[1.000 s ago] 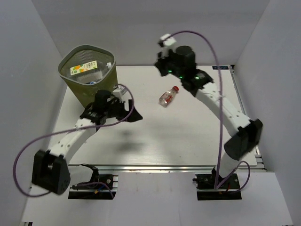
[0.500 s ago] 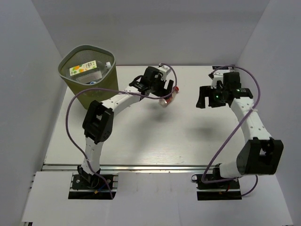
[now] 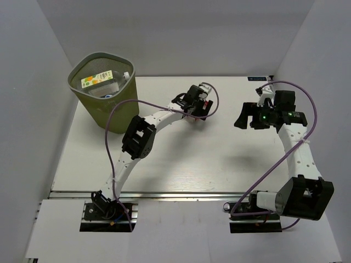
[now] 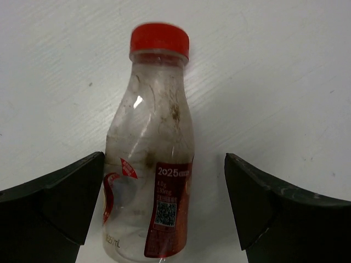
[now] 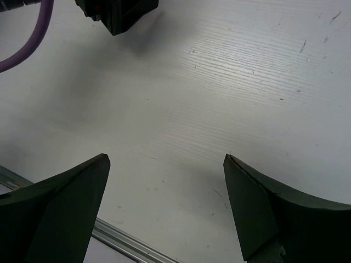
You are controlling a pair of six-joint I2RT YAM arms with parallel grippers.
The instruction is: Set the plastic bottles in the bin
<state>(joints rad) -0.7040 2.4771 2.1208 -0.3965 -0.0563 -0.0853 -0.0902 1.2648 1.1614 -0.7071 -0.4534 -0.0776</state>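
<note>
A clear plastic bottle [image 4: 151, 164] with a red cap and a red label lies on the white table. It sits between the spread fingers of my left gripper [image 4: 164, 211], nearer the left finger, and neither finger presses on it. From above, my left gripper [image 3: 196, 109] covers most of that bottle at the table's far middle. My right gripper [image 3: 248, 121] hangs open and empty over the right side, with only bare table between its fingers [image 5: 164, 203]. The olive-green mesh bin [image 3: 82, 96] stands at the far left. It holds a juice-labelled bottle [image 3: 97, 79] and other clear ones.
The left arm stretches diagonally from its base to the far middle, its purple cable [image 3: 118, 109] looping beside the bin. Part of the left wrist [image 5: 118, 13] and its cable show at the top of the right wrist view. A metal rail [image 5: 126, 241] edges the table.
The left arm has swung from beside the bin out to the red-capped bottle, its jaws now straddling it. The right arm has drawn back from the far middle to the right side and opened.
</note>
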